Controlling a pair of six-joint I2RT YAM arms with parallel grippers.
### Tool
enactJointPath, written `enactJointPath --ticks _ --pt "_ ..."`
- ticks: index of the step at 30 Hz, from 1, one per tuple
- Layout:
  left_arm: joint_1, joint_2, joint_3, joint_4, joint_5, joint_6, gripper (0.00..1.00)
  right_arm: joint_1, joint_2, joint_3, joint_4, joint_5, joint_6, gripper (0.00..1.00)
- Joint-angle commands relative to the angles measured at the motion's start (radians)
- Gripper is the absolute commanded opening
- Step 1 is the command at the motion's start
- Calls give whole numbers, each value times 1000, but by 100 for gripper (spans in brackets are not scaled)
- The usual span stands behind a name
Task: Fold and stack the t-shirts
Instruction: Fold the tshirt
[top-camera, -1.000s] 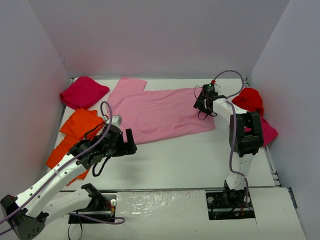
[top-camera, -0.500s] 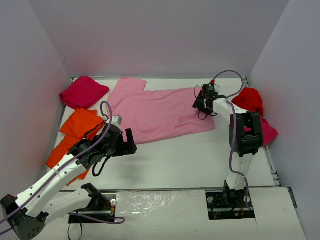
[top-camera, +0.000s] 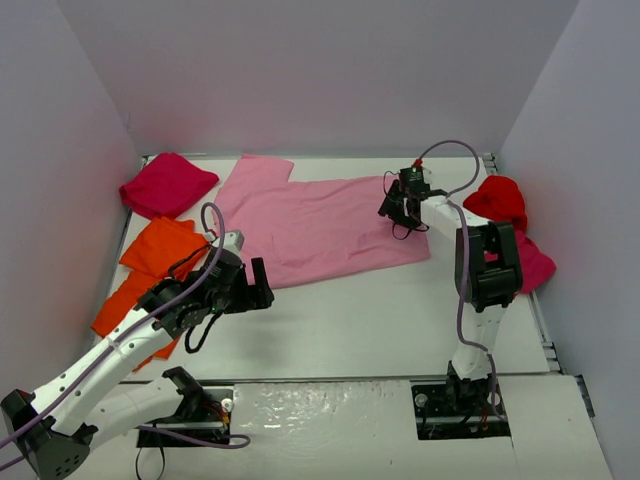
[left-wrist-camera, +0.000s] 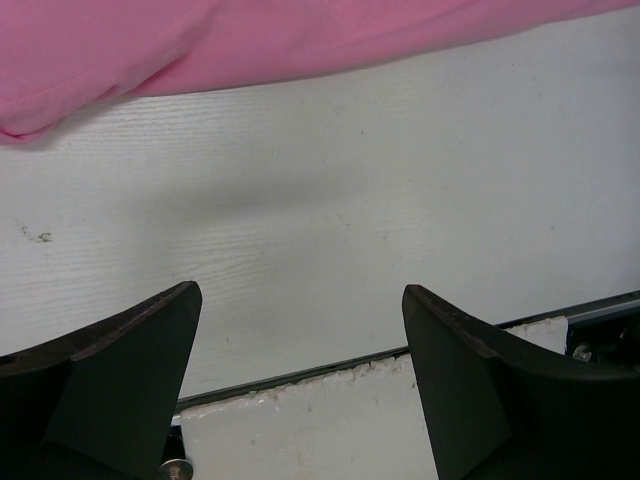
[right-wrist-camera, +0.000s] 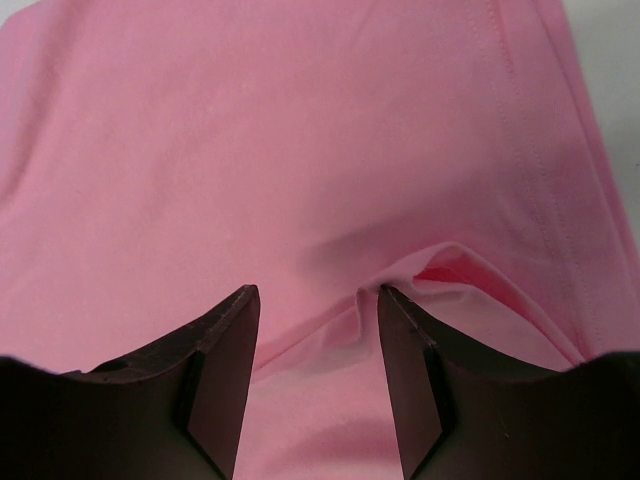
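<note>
The light pink t-shirt lies spread flat across the middle of the table. My right gripper is down on its right part. In the right wrist view its jaws stand apart on the pink cloth, with a small raised wrinkle against the right finger. My left gripper is open just in front of the shirt's near hem, over bare table. The left wrist view shows the gripper with nothing between its fingers and the pink hem beyond.
A magenta shirt lies bunched at the back left, with orange shirts in front of it under my left arm. A red shirt and another magenta one sit at the right wall. Walls close three sides.
My right gripper has slid a little to the left and back over the pink shirt. The left arm has not moved.
</note>
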Motion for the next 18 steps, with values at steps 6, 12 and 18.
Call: enactJointPath --ticks 6,12,18 --pt "-8 -7 21 32 -16 0 79 27 -11 -1 16 -17 14 48" --pt "-7 4 22 45 -10 2 79 31 -43 -27 5 -9 6 42" --pt "-9 7 13 56 -9 2 79 31 -85 -71 -31 9 -3 46"
